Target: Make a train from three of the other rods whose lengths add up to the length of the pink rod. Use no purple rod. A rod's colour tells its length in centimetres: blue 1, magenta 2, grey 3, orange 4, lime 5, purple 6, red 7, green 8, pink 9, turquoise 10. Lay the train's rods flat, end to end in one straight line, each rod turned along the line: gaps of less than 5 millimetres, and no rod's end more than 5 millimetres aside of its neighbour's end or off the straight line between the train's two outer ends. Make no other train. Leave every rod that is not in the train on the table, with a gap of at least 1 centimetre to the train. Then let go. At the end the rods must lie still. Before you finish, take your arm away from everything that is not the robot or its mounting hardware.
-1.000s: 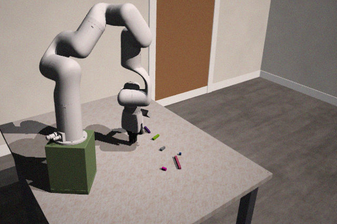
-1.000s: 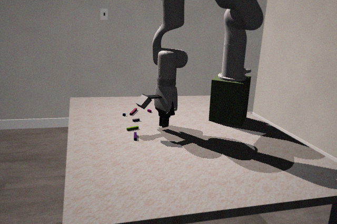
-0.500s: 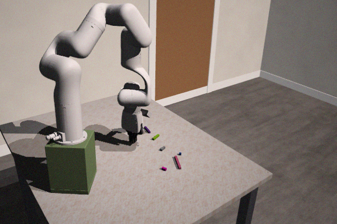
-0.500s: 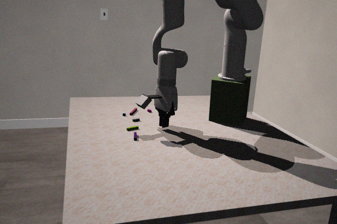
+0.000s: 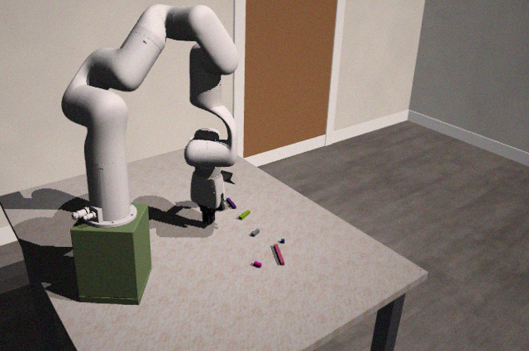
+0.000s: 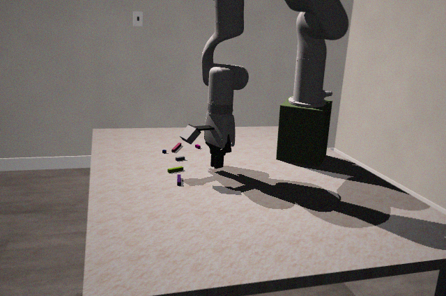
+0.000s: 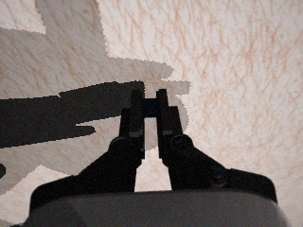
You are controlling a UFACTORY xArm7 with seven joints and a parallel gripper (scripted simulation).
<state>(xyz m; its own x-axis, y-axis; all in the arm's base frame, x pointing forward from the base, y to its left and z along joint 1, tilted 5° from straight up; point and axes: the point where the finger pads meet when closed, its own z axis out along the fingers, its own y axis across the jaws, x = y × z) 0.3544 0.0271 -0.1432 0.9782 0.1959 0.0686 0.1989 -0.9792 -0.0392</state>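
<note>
My gripper (image 5: 208,222) (image 6: 217,166) (image 7: 150,104) is shut on a small dark blue rod (image 7: 150,108), low over the table. The pink rod (image 5: 278,253) (image 6: 176,148) lies on the table. A second blue rod (image 5: 282,240) (image 6: 164,151) lies near one end of it. The magenta rod (image 5: 257,264) (image 6: 197,146) lies on its robot side. The grey rod (image 5: 254,232) (image 6: 180,158) and the lime rod (image 5: 244,215) (image 6: 175,169) lie apart from each other, between the pink rod and the purple rod. None of the rods on the table touch.
The purple rod (image 5: 231,203) (image 6: 178,180) lies beyond the lime rod, nearest the camera in the exterior view. The green base block (image 5: 107,262) (image 6: 302,134) carries the arm. The arm's shadow falls across the table (image 5: 192,296) (image 6: 180,242) beside the gripper.
</note>
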